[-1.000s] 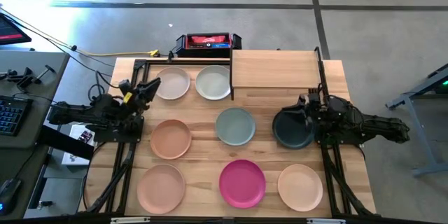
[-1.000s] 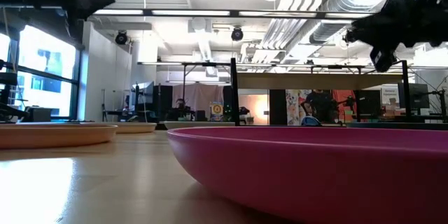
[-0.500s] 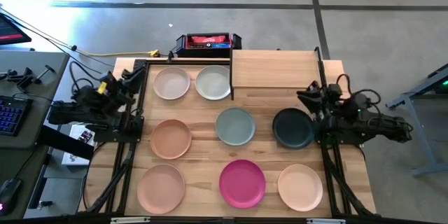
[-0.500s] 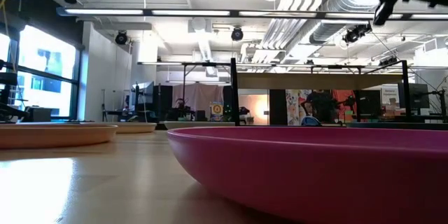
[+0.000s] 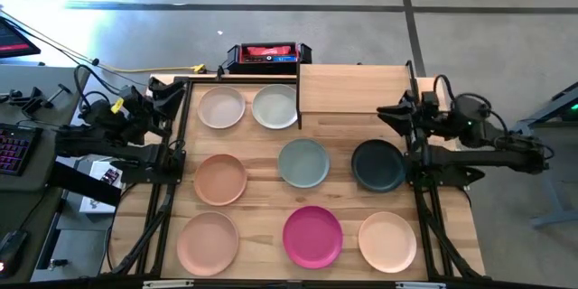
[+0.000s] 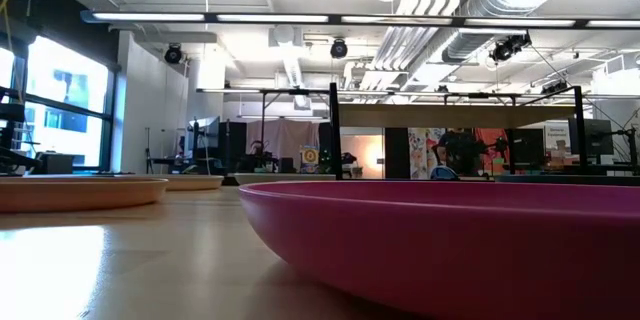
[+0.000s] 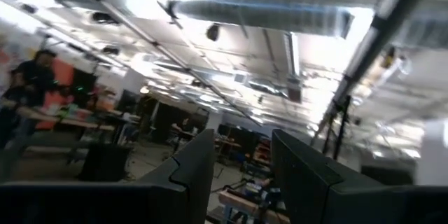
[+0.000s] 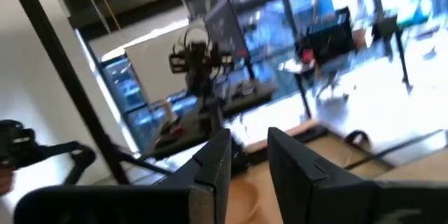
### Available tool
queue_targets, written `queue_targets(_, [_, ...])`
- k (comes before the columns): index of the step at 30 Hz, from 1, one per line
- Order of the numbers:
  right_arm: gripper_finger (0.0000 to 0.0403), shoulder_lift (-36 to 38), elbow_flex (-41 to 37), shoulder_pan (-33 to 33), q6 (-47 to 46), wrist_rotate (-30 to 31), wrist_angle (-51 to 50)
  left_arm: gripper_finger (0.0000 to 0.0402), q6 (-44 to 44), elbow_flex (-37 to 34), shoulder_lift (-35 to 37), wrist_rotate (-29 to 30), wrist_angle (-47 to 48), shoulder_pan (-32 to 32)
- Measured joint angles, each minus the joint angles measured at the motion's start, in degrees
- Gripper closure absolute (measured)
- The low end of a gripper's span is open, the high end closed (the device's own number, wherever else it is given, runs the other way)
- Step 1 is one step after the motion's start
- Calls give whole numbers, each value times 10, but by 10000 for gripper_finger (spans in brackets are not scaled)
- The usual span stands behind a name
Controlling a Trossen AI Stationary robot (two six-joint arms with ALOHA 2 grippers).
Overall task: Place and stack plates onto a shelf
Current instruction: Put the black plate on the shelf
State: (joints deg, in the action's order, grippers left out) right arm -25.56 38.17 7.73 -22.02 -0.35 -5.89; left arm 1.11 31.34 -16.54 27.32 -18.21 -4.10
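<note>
Overhead, eight plates lie flat and apart on the table (image 5: 262,185), none of them on the shelf (image 5: 352,88), which stands bare at the table's one o'clock edge. Cream plate (image 5: 221,107) and white plate (image 5: 275,107) sit at eleven and twelve o'clock, sage plate (image 5: 303,163) at centre, dark green plate (image 5: 377,164) at three, magenta plate (image 5: 312,235) at six. Left gripper (image 5: 172,97) hangs at ten o'clock, fingers parted, grasping nothing. Right gripper (image 5: 390,111) hangs at two o'clock beside the shelf, fingers slightly apart and empty.
</note>
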Motion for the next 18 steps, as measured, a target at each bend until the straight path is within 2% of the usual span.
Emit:
queue_targets(3, [324,-54,48,-9,-55,-8,-39,271,-16,11,-19,-29,0,0])
queue_targets(9, [324,-165,148,-31,-192,-38,-150,271,-18,21,-49,-33,2,0])
queue_targets(18, [324,-321,264,-81,-344,-42,-308,271,4,21,-54,-33,94,0])
